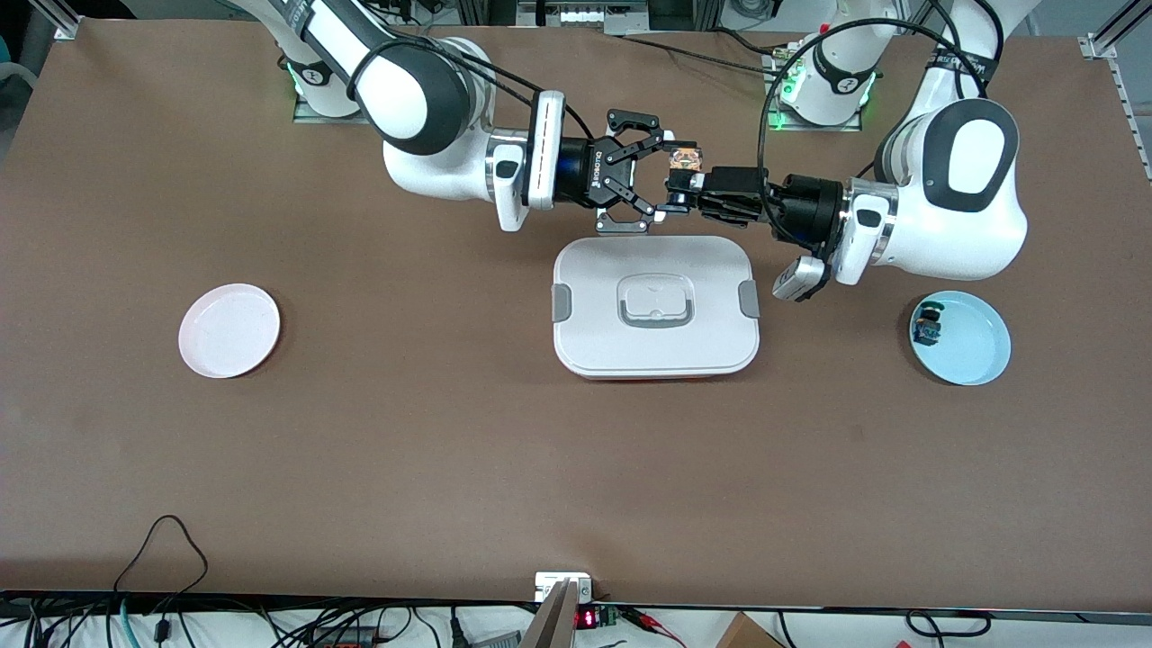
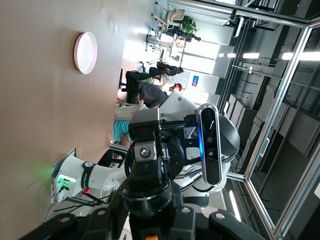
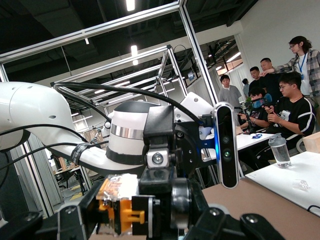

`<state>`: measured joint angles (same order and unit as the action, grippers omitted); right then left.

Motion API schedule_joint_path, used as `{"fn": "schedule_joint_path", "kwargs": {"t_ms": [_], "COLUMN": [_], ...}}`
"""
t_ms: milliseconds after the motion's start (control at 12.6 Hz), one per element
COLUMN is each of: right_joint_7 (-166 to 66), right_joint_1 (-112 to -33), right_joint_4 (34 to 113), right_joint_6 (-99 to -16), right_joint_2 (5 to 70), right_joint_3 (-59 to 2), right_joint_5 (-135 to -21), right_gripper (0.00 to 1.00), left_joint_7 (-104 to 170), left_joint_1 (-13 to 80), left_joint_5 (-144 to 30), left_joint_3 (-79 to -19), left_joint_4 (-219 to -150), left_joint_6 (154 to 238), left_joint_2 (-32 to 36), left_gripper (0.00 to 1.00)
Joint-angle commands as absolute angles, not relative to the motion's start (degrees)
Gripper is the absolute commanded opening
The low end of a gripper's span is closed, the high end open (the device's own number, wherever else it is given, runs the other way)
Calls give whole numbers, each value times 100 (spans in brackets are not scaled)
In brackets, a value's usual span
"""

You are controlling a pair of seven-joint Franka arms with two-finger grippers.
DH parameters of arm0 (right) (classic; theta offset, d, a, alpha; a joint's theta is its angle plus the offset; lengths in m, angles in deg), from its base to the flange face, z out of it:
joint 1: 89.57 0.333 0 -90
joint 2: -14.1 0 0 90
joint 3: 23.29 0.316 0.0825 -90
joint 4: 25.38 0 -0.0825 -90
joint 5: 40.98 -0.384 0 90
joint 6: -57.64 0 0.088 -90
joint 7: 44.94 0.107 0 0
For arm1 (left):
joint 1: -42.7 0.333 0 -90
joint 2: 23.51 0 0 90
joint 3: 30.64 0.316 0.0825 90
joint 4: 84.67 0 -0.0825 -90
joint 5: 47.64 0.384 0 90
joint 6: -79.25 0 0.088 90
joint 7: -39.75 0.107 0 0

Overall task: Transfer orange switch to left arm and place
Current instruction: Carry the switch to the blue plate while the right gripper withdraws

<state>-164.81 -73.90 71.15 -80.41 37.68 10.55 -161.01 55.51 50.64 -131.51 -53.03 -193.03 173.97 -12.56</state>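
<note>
The orange switch [image 1: 687, 162] is pinched in my left gripper [image 1: 681, 177], which is shut on it in the air high above the table, beside the edge of the white box [image 1: 655, 337] that faces the arm bases. My right gripper [image 1: 663, 177] is open wide and faces the left one. Its two fingertips stand either side of the left gripper's tip, apart from the switch. In the right wrist view the switch [image 3: 116, 207] shows orange and metallic between black pads. In the left wrist view only an orange sliver of the switch [image 2: 151, 237] shows.
A pink plate [image 1: 229, 329] lies toward the right arm's end of the table and also shows in the left wrist view [image 2: 85, 52]. A light-blue plate [image 1: 967, 346] toward the left arm's end holds a small blue-and-dark component [image 1: 929, 324]. Both forearms reach level over the table.
</note>
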Motion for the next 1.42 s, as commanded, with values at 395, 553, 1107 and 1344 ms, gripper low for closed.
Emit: {"fn": "schedule_joint_path", "kwargs": {"t_ms": [395, 553, 1107, 1344], "right_joint_7": [-15544, -14720, -12189, -11282], "right_joint_1": [-7990, -8008, -7920, -7762], "right_joint_4": [7182, 7183, 7069, 6875], "right_joint_6": [-7352, -6423, -4127, -3168], "right_joint_2": [3467, 3256, 2342, 2149], "right_joint_3": [548, -119, -2308, -2934], "right_joint_5": [-14896, -13709, -10185, -8577], "right_gripper": [100, 100, 100, 100], "left_joint_7": [5487, 5487, 5548, 5575], "left_joint_1": [5192, 5412, 5500, 5430], "left_joint_5": [-12723, -11520, -9068, -7407], "left_joint_3": [-5297, -5340, -5331, -5332], "left_joint_4": [-19165, -18699, -18137, -17757], "left_joint_6": [17259, 17242, 17224, 17031], "left_joint_2": [-1464, -1333, -1096, -726], "left_gripper": [30, 30, 28, 28]}}
